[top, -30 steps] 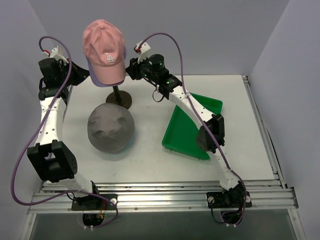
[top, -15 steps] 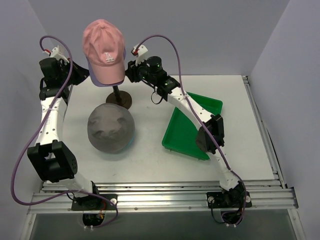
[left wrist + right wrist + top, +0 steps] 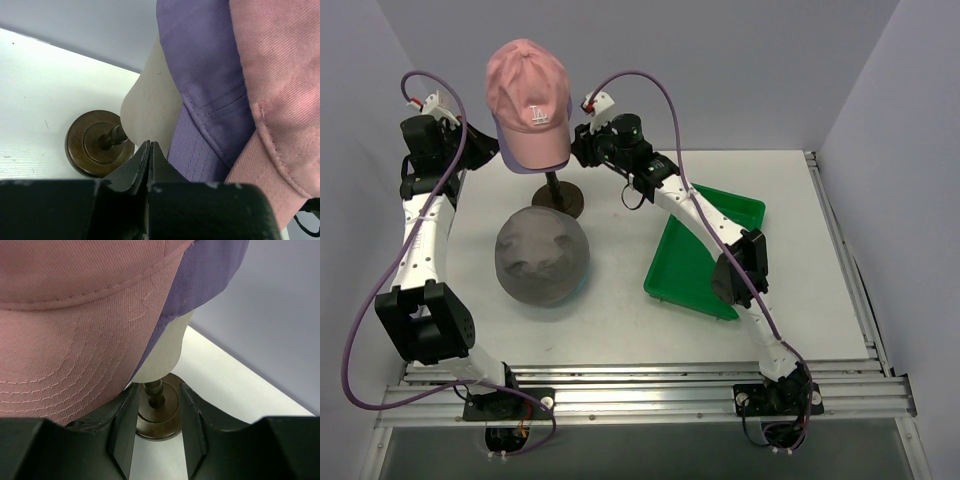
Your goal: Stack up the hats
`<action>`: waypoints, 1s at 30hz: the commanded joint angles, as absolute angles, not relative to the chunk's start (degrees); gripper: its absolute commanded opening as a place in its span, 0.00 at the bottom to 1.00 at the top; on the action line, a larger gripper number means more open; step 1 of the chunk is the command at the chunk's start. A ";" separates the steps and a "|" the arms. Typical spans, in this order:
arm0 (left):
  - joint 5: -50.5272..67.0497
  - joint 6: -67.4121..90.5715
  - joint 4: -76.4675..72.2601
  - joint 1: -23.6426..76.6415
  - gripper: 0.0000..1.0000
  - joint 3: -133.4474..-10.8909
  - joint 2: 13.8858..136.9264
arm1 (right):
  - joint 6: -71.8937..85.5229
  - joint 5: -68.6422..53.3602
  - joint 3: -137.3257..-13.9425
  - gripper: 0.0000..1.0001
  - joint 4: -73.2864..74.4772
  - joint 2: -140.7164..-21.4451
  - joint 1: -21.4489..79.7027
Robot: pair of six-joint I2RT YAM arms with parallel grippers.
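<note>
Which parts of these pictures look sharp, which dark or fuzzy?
Top view: even light, soft shadow under the grey hat, all sharp. Left wrist view: lilac cap weave crisp, left hand a dark mass. Right wrist view: pink cap stitching sharp, right hand dark.

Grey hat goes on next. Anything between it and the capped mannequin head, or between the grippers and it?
Nothing visible. The grey hat lies uncovered just in front of the stand base; the green tray sits apart to its right. The left gripper and right gripper flank the pink cap above it.
</note>
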State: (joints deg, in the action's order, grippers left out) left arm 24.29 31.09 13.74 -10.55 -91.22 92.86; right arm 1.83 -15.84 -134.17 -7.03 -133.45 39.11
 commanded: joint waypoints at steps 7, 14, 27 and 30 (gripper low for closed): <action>26.37 31.11 13.45 -10.46 0.04 -95.01 92.90 | 4.91 -16.34 -133.34 0.34 -3.68 -125.25 36.04; 26.89 32.08 12.13 -10.46 0.04 -95.01 93.78 | 5.71 -17.05 -132.97 0.34 -5.80 -123.14 34.28; 27.95 31.73 11.60 -10.37 0.04 -95.27 95.10 | 4.93 -19.25 -135.09 0.34 -10.98 -126.21 36.47; 28.04 31.64 11.69 -10.46 0.04 -95.27 95.27 | 3.96 -18.28 -135.17 0.34 -11.16 -126.65 37.70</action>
